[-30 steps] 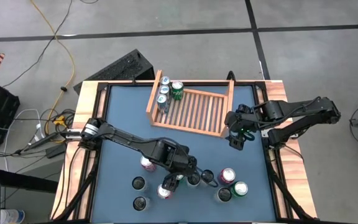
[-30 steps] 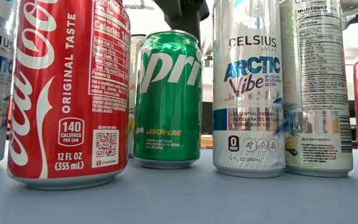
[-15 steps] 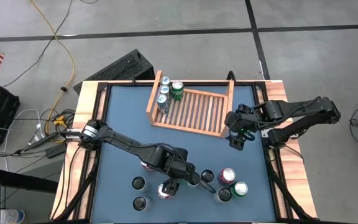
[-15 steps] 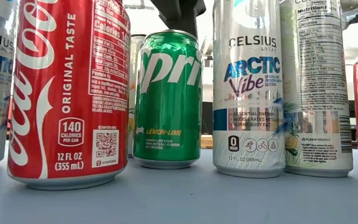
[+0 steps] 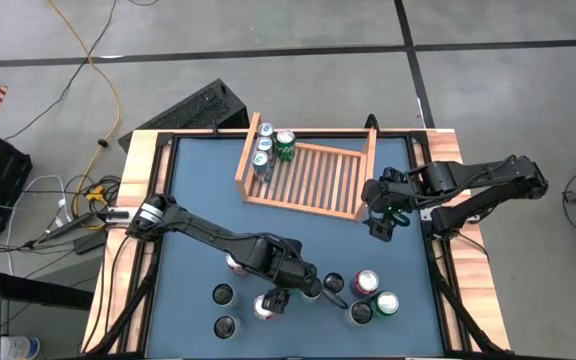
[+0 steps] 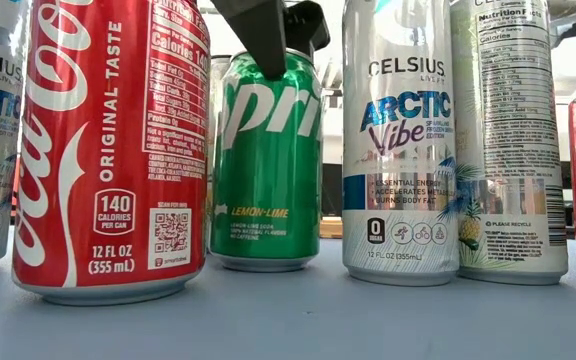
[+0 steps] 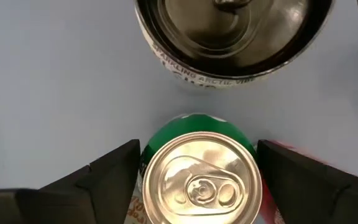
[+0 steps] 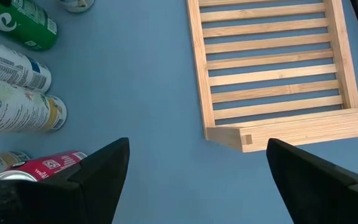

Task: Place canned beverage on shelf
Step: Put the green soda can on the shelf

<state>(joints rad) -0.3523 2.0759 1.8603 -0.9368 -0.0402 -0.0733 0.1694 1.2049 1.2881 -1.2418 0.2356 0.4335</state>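
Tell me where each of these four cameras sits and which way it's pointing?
High view: overhead, straight down on table, shelf, both arms.
Low view: at tabletop height, level past a red can; left gripper descends from above.
Left wrist view: on left arm, looking down at green Sprite can between its fingers.
Right wrist view: on right arm, facing the shelf; open fingers.
Shared: low and left wrist both show the Sprite can.

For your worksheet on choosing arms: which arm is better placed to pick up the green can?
Left. The left gripper already straddles the green can, fingers either side; the right gripper waits beside the shelf.
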